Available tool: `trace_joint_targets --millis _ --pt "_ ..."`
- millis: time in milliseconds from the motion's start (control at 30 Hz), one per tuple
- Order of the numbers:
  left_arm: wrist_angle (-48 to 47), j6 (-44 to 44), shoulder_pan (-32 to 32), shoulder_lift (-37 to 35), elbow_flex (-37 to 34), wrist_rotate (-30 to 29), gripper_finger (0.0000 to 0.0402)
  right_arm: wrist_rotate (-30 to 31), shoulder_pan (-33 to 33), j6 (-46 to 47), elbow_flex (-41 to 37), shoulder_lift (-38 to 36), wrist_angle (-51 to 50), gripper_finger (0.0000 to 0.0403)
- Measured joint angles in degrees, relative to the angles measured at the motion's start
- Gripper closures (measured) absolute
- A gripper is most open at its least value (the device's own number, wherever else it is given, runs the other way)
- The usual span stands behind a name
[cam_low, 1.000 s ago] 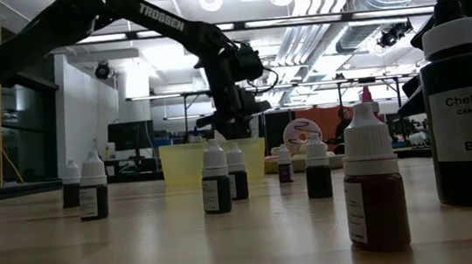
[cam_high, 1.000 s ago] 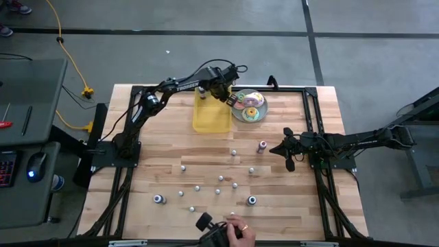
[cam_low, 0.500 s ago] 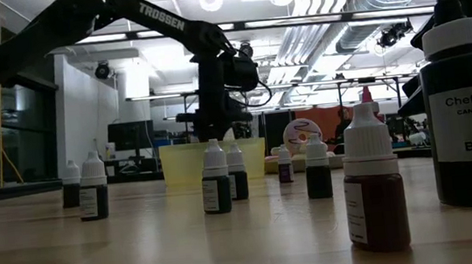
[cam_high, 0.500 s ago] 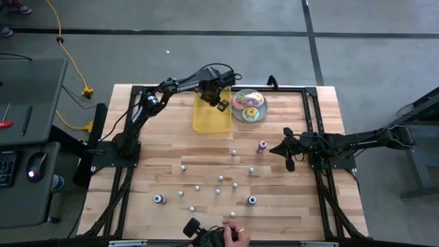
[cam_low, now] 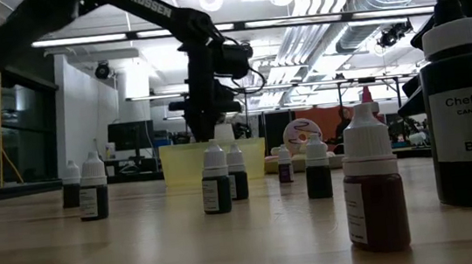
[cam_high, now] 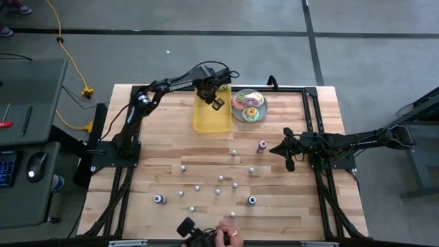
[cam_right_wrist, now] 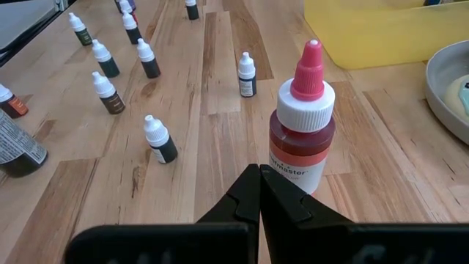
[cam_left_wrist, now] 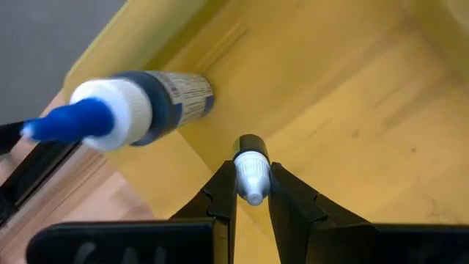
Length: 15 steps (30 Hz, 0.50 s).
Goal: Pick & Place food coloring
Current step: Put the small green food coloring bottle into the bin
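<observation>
Looking down on the table (cam_high: 164,147), we see the left hand (cam_high: 214,103) poised over the far end of the yellow tray (cam_high: 206,122), its fingers (cam_left_wrist: 220,194) clamped on a small white-capped bottle (cam_left_wrist: 250,170) of food coloring. Just beyond that hand, inside the tray, a larger blue-tipped bottle (cam_left_wrist: 128,114) stands upright by the tray wall. In the low view the left hand (cam_low: 209,122) hangs directly above the tray (cam_low: 182,166). Beside the tray and to the hand's right sits the plate of doughnuts (cam_high: 248,106). The right hand (cam_high: 278,149) rests low near the right side of the table, its fingers (cam_right_wrist: 258,192) pressed together with nothing between them, and a red bottle with a pink tip (cam_right_wrist: 302,121) stands upright just ahead of it. The rest of the small bottles (cam_high: 197,186) stand scattered across the table's middle and near side, well apart from the left hand; a few (cam_right_wrist: 110,70) show beyond the right hand too. At the near edge of the table a person's hand (cam_high: 228,237) holds a dark object (cam_high: 188,228).
</observation>
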Motion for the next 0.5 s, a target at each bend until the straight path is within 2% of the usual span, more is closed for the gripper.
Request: trace_joint_targets --millis 267,500 --pt "8.74 -3.43 1.54 -5.83 -13.28 4.17 0.0352 0.0 -0.01 0.0 0.0 -0.01 -0.09 0.0402" --pt "12.11 -4.99 2.68 -5.92 -14.96 4.44 0.0352 0.0 0.0 0.0 0.0 0.0 -0.04 0.0402"
